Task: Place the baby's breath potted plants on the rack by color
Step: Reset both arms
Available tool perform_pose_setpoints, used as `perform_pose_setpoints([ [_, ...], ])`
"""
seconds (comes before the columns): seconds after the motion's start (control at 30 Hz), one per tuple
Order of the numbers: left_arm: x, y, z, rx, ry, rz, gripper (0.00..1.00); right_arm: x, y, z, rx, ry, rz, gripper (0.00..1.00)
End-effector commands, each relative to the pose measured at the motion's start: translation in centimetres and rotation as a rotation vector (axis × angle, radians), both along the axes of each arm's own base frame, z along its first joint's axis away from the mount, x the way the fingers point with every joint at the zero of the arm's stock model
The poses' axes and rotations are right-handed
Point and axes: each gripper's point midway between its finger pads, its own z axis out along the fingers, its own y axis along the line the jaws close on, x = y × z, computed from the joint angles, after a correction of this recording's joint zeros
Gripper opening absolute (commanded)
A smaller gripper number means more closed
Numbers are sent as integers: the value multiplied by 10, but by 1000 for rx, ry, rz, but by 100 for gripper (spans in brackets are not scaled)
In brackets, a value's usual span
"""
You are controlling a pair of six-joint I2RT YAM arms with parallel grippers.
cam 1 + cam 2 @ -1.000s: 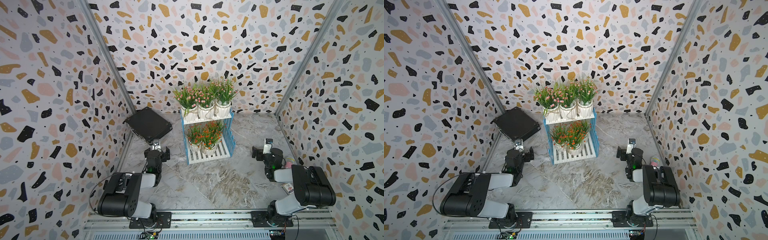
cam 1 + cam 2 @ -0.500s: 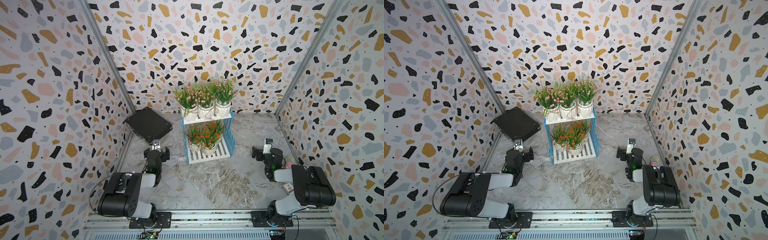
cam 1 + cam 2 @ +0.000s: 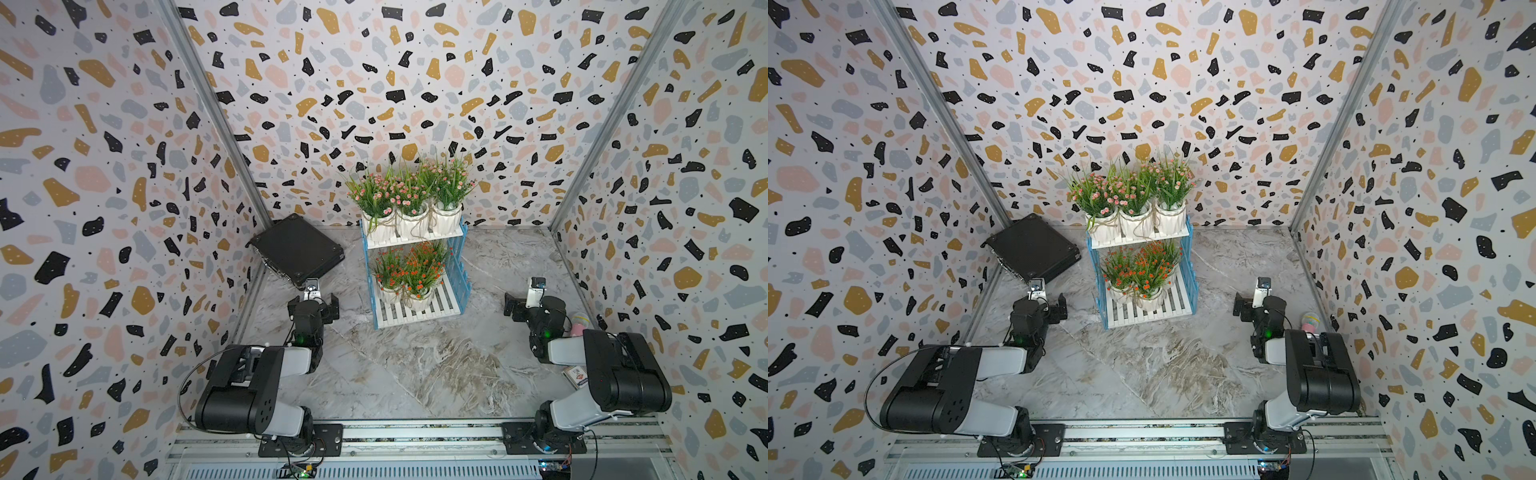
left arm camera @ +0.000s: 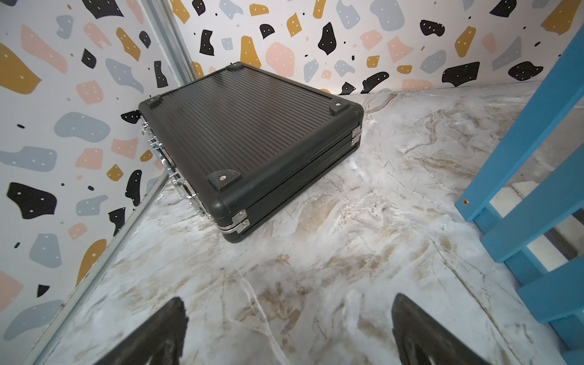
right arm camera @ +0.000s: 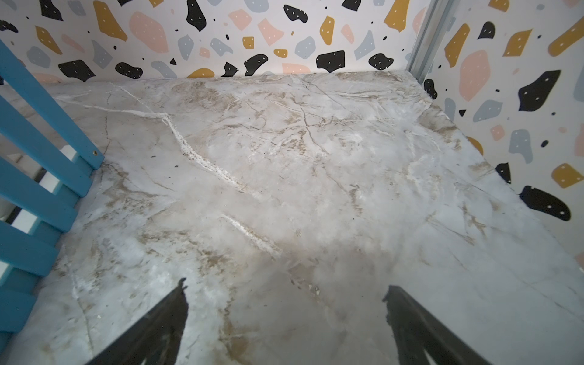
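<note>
With the pink baby's breath potted plants (image 3: 409, 195) lined on the rack's (image 3: 458, 270) upper shelf and the orange-red ones (image 3: 409, 270) grouped below, seemingly sorted by color, the left arm (image 3: 305, 320) and right arm (image 3: 544, 320) sat low over the tabletop (image 3: 415, 365), jaws apart and empty.

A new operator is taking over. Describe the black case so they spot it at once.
Find the two-tier blue-and-white rack by the back wall. On the left arm's side of it, in the back corner, a flat case sits on the marble floor. Black, ribbed and chrome-latched, it looks nothing like the rack's white flower pots.
</note>
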Motion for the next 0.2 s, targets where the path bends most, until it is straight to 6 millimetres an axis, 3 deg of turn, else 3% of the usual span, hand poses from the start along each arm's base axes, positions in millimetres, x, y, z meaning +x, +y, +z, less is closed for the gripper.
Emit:
perform_pose_setpoints([
  [0.0,5,2,5,-14,-17,2,99,-1,2,1,-10,0,12,100],
  [0.17,5,3,5,-23,-18,-3,99,-1,2,1,-10,0,12,100],
])
